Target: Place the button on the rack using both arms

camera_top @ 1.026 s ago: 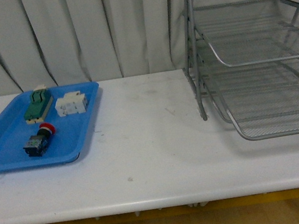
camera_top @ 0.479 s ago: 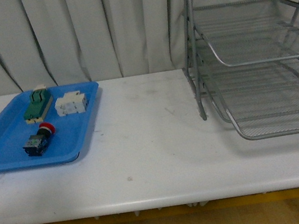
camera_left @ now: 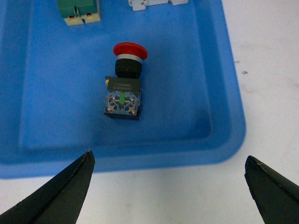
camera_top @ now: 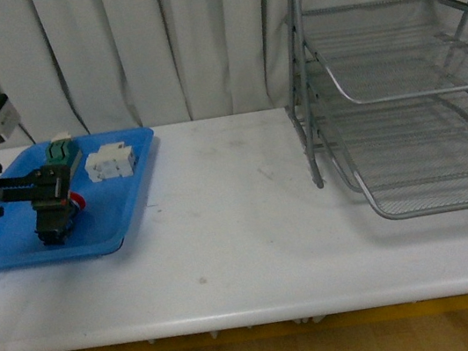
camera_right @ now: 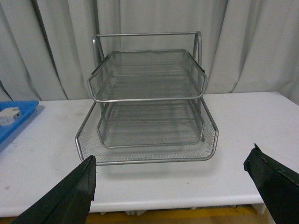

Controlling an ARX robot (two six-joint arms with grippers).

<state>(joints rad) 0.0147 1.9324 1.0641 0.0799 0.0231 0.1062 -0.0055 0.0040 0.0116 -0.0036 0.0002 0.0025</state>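
Button [camera_left: 124, 81] lies on its side in the blue tray [camera_left: 46, 93], at the left end of the counter [camera_top: 244, 236], its red cap toward a green block [camera_left: 78, 7] and a white block [camera_left: 156, 2]. Left end effector [camera_left: 168, 156] hovers over the button, fingers spread wide, holding nothing. Right end effector [camera_right: 173, 154] is likewise wide open and empty, facing the wire rack [camera_right: 147, 99], which stands well apart on the counter's right side.

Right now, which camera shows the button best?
Left wrist view: the button lies whole and unobstructed in the blue tray, red cap and body clear. Front view: the left gripper hides most of it. Right wrist view: only the rack, no button.
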